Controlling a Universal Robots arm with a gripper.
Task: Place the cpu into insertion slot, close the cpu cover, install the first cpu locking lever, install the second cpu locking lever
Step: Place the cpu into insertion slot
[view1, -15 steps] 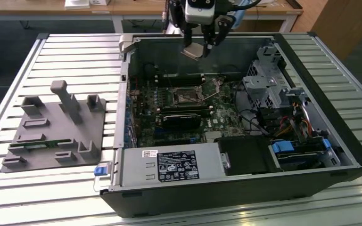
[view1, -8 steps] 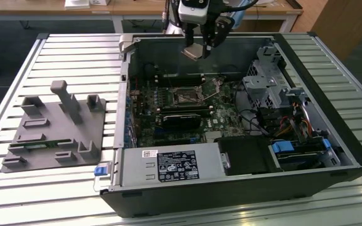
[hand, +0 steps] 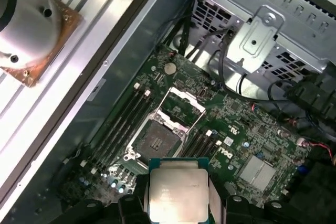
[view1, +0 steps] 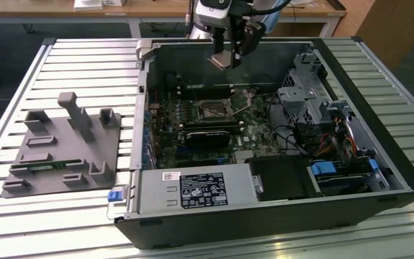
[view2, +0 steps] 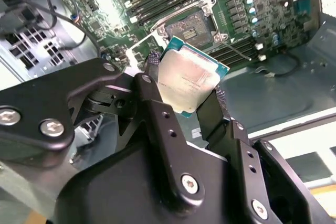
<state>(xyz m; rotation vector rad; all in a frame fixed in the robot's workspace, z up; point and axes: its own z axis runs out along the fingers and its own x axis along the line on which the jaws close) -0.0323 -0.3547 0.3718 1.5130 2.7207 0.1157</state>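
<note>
My gripper (view1: pixel 226 55) hangs over the back of the open computer case, shut on the cpu (view1: pixel 219 61), a flat square chip with a dull metal top. In both wrist views the cpu (view2: pixel 191 74) (hand: pixel 176 190) sits flat between the two black fingers (view2: pixel 149 85). It is well above the motherboard. The insertion slot (view1: pixel 211 111) (view2: pixel 192 27) (hand: pixel 156 140) lies below with its dark centre bare. The cpu cover (hand: pixel 181 106) (view2: pixel 137 52), a silvery frame, stands flipped up beside the slot.
The case (view1: pixel 146 108) lies on a slatted metal table (view1: pixel 84 65). Near the slot are a long black card (view1: pixel 207 135), memory slots (hand: pixel 123 121) and a silvery drive cage (view1: pixel 304 91) with cables. A grey fixture (view1: pixel 60 145) lies at the exterior view's left.
</note>
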